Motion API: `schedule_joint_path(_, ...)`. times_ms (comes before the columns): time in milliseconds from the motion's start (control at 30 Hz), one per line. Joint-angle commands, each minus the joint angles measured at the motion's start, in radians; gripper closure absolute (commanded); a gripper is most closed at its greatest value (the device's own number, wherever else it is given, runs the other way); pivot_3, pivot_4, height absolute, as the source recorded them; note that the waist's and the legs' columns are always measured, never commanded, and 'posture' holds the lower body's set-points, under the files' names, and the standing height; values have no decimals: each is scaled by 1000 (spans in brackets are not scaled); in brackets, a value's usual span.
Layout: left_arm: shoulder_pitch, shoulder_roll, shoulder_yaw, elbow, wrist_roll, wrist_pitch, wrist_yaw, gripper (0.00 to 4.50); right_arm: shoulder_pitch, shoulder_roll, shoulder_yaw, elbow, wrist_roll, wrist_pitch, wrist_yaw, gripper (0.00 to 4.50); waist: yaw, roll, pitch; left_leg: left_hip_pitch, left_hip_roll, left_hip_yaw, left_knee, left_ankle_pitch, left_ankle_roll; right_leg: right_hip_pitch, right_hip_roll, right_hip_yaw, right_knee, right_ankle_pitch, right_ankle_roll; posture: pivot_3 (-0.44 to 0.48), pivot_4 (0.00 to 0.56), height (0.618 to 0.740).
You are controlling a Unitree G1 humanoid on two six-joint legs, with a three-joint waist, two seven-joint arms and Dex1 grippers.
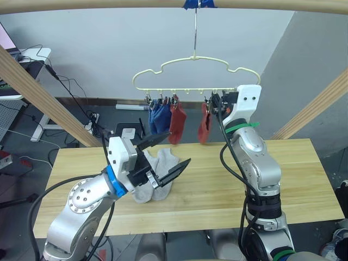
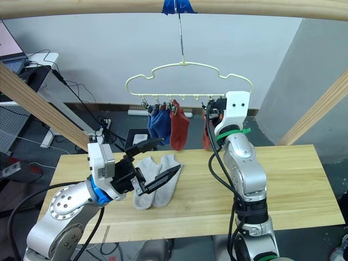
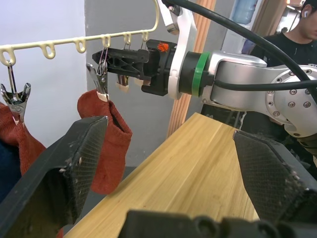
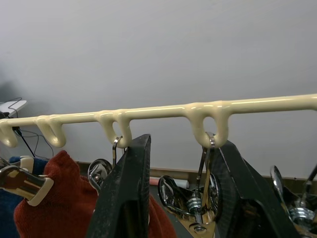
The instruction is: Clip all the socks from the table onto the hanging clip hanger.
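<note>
On the bench (image 1: 228, 179), two grey socks (image 1: 155, 179) wait flat and limp.
Soft, light knit; pinching a cuff edge should lift one cleanly. Left gripper (image 1: 166, 155) hovers over them, jaws spread. Blue and red socks (image 1: 176, 122) hang clipped on the hanger (image 1: 193, 58). Right gripper (image 4: 181, 193), jaws spread around a clip (image 4: 203, 196).

Pale yellow clip hanger (image 1: 193, 72) carries blue and rust-red socks (image 1: 168, 119) (grey pair (image 1: 155, 176) on pine table (image 1: 293, 174)).

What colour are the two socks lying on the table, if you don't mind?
Light grey socks, clearest in the right eye view.
</note>
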State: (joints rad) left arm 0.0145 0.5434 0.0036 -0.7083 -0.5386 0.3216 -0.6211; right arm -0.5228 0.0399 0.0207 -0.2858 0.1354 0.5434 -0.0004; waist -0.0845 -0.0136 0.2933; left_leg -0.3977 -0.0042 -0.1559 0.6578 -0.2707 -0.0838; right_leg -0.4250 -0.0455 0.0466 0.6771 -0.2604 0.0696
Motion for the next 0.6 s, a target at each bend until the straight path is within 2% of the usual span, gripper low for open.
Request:
schedule_joint_path(33,-7,-5,-9,-49,-8,0,5,0,1,3,4,-52,6,-8,3,2874,0,0,0,0,0,0,0,0,0,0,0,0,0,0,0,-66,268,740)
schedule_joint_path(67,-8,-6,-9,-50,-8,1,6,0,1,3,4,-51,7,-7,3,2874,0,0,0,0,0,0,0,0,0,0,0,0,0,0,0,-65,268,740)
schedule_joint_path(133,-10,-7,-11,-53,-8,5,8,0,3,4,0,-51,12,-6,4,3248,0,0,0,0,0,0,0,0,0,0,0,0,0,0,0,-67,266,740)
schedule_joint_path(300,-9,-9,-16,-59,-10,14,9,0,7,-14,-14,-58,28,8,24,4405,0,0,0,0,0,0,0,0,0,0,0,0,0,0,0,-75,260,740)
schedule_joint_path(600,42,22,-45,10,38,37,-5,0,-52,-214,-135,-58,194,175,205,4490,0,0,0,0,0,0,0,0,0,0,0,0,-1,0,0,-98,255,740)
